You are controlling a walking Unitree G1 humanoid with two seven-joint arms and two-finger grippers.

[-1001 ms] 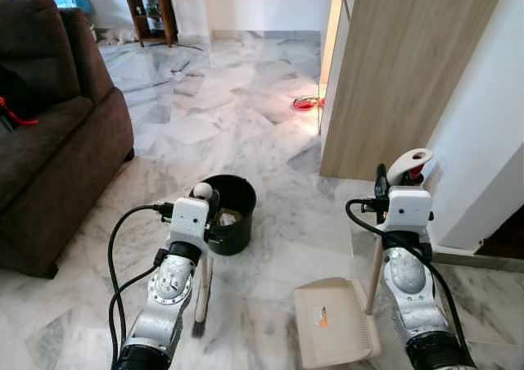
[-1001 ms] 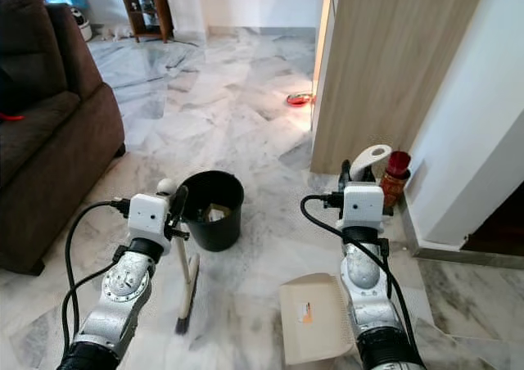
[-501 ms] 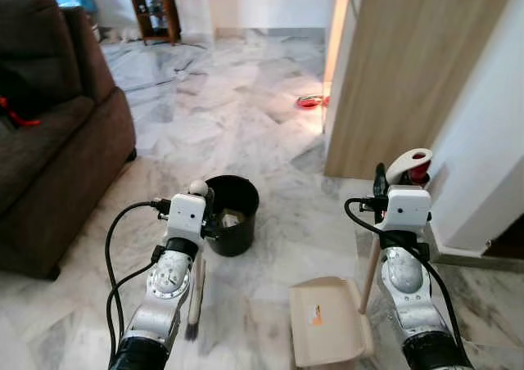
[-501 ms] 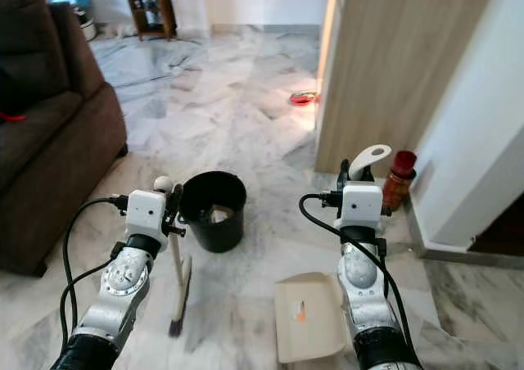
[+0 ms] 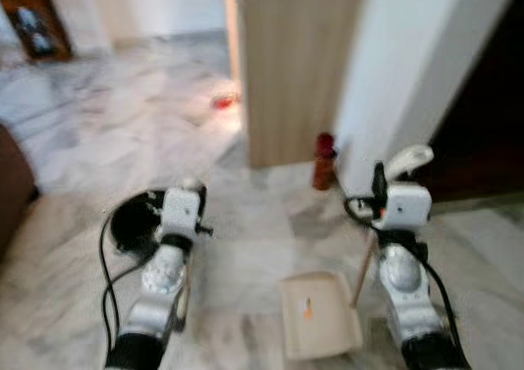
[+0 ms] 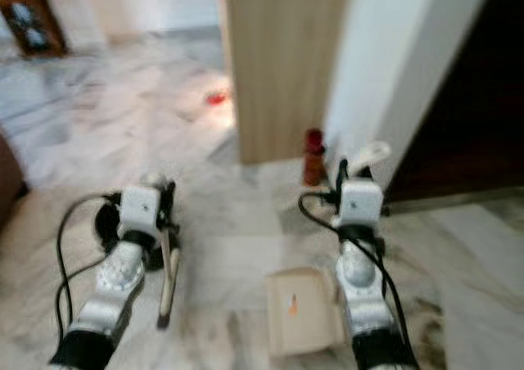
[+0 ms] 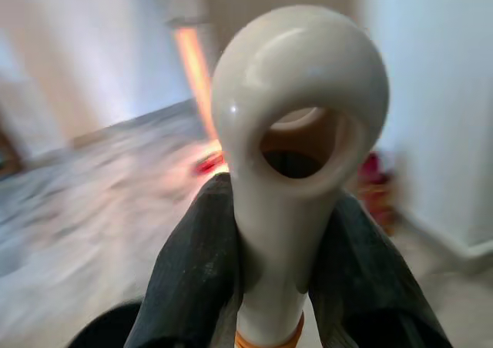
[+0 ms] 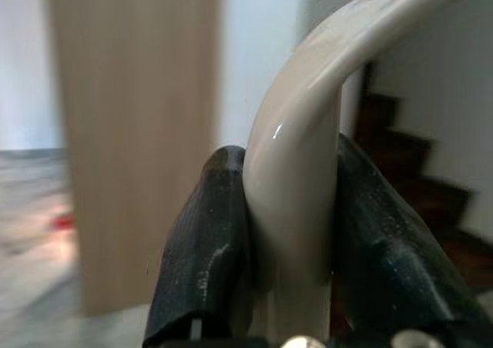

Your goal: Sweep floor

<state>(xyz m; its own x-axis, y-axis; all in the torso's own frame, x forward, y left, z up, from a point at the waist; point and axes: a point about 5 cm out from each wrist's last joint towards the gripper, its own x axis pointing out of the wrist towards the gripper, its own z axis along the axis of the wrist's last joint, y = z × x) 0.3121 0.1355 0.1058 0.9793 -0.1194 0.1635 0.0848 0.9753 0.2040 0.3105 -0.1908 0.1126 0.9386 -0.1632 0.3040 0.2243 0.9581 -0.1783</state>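
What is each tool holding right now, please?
Left tool: closed on the broom handle.
Right tool: closed on the dustpan handle.

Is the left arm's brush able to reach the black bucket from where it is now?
Probably yes: the left gripper is shut on the brush handle, and the black bucket sits just beside that arm on bare floor.

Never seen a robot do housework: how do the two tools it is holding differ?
The slim cream broom in the left end effector ends in a dark brush on the floor; the beige dustpan in the right end effector ends in a wide flat tray. The broom's handle tip is a ring, the dustpan's a hook. Both are clamped near the top.
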